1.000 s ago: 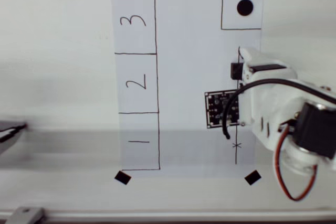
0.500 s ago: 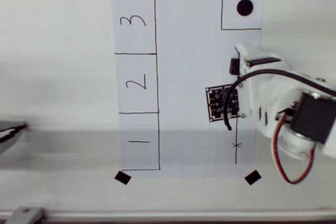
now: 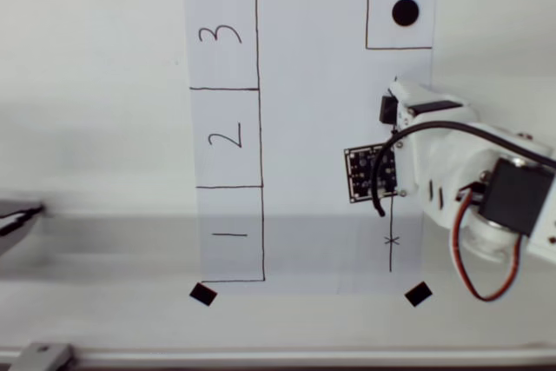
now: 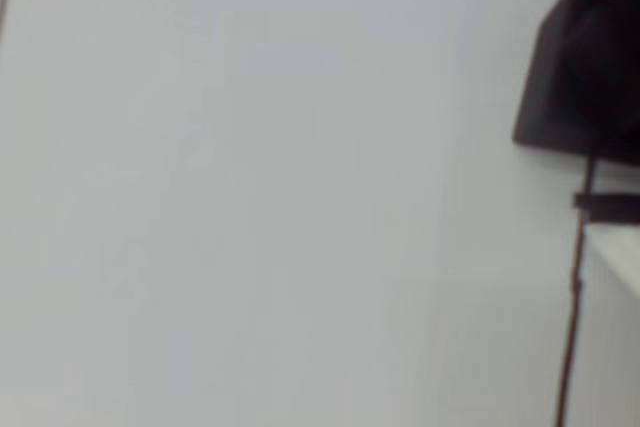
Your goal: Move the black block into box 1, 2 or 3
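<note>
- In the overhead view the white arm [image 3: 460, 180] reached over the right side of the paper sheet [image 3: 313, 128], and the gripper [image 3: 393, 110] was at the black block [image 3: 388, 109].
- The black block lay just beside the drawn vertical line [image 3: 392, 241], below the small outline with the black dot [image 3: 405, 12]. It was well apart from box 1 [image 3: 231, 234], which was at the lower left of the sheet.
- In the wrist view a dark blurred shape [image 4: 585, 77], probably the block, sat at the upper right edge.
- The fingers were still partly open and not yet closed on the block.
- For the grasp, I think the block should be centred between the fingers before closing, as it is small and could slide away.
- After that, it should be lifted clear and carried left and down to box 1, without dragging the paper.
</note>
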Motion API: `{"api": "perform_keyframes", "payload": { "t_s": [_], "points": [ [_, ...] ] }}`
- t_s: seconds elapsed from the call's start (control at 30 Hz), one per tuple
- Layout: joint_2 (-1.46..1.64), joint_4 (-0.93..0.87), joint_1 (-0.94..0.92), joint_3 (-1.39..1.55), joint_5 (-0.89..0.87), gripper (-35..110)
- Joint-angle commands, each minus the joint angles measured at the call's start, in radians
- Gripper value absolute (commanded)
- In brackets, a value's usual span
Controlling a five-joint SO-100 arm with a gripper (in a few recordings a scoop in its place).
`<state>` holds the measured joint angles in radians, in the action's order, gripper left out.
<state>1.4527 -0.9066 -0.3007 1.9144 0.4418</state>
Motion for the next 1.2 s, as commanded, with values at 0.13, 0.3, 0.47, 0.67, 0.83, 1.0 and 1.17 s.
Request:
{"api": "perform_keyframes", "payload": {
  "t_s": [0.13,0.3,0.47,0.67,0.83,1.0,1.17],
  "points": [
    [0.026,0.026,-0.002,0.02,0.015,2],
    [0.046,0.032,0.003,0.008,-0.023,0],
    [0.086,0.032,0.046,-0.028,-0.129,0],
    [0.104,0.032,0.14,-0.115,-0.285,0],
    [0.104,0.031,0.207,-0.193,-0.373,0],
    [0.092,0.032,0.265,-0.272,-0.439,0],
    [0.064,0.032,0.324,-0.354,-0.466,0]
  ]
}}
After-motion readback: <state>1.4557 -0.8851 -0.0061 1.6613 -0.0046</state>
